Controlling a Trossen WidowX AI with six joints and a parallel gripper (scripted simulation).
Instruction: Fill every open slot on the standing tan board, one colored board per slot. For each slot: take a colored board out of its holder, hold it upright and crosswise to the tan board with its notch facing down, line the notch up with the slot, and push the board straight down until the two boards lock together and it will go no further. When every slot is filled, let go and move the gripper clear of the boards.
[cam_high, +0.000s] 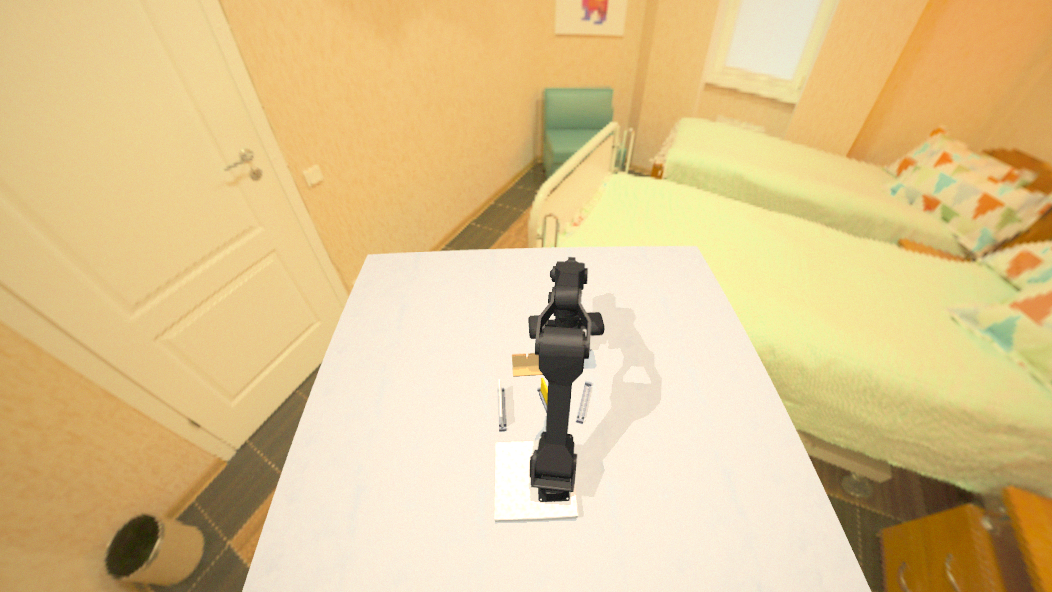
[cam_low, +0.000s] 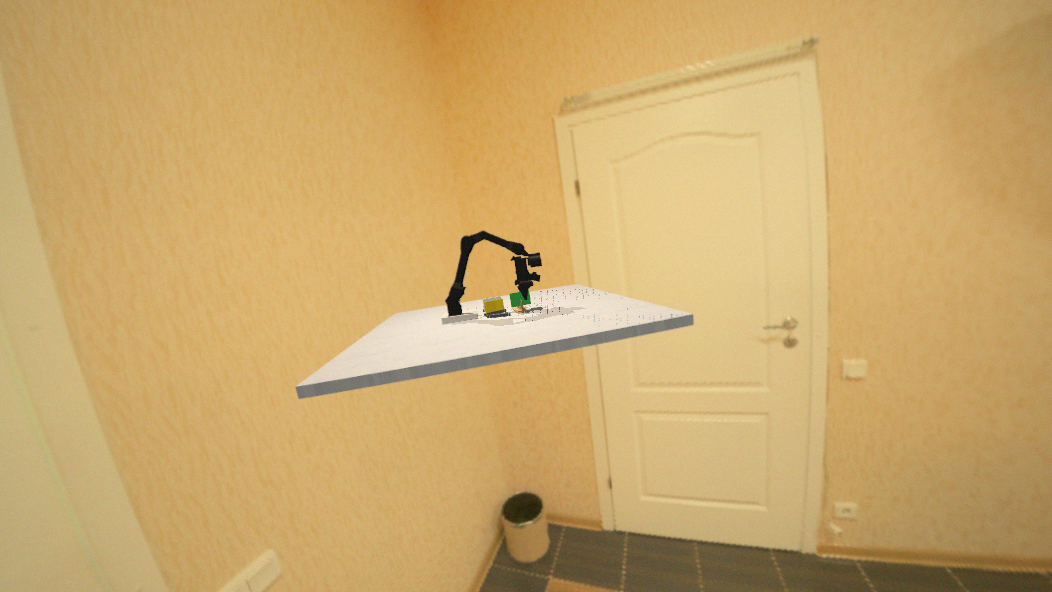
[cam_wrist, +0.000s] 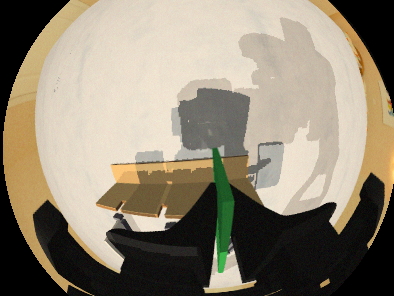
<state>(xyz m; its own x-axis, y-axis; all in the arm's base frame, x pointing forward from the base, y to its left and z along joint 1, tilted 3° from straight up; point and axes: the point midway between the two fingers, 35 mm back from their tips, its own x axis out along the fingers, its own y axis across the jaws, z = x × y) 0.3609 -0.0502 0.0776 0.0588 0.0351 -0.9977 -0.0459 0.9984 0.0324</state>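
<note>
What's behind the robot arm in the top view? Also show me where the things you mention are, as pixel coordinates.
Part of the tan board (cam_high: 525, 365) (cam_wrist: 141, 199) and a yellow board (cam_high: 544, 388) (cam_low: 493, 306) peek out left of it; the arm covers the rest.

Tan board: its right part was hidden by the arm in the top view.
Yellow board: partly covered by the arm from above.
Green board: its notch was too small to tell in the exterior view.
Wall picture: cut off by the top view's upper edge.
</note>
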